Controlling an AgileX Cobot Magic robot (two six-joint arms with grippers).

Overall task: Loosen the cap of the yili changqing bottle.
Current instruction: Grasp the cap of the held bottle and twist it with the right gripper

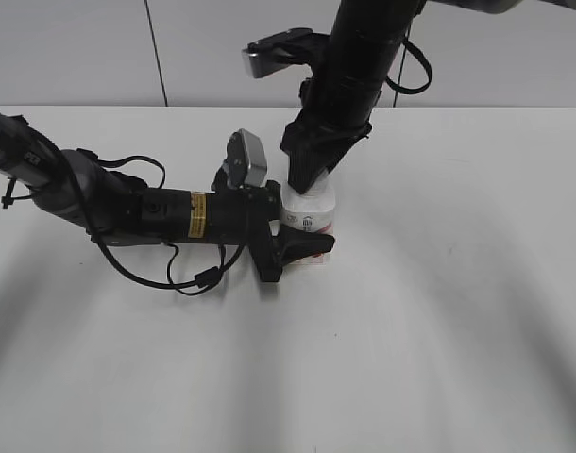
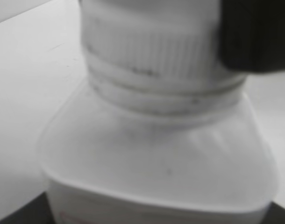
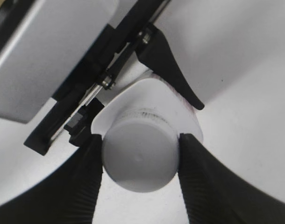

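The yili changqing bottle stands upright on the white table, white with a pink-red label low down. My left gripper is shut on its body from the left; the left wrist view shows its shoulder and ribbed cap very close and blurred. My right gripper comes down from above and is shut on the white flat-topped cap, one black finger on each side. In the exterior view the right gripper hides the cap.
The white table spreads all round the bottle. The left arm lies along the table at the left with loose cables. The right arm stands above the bottle. A grey wall is behind.
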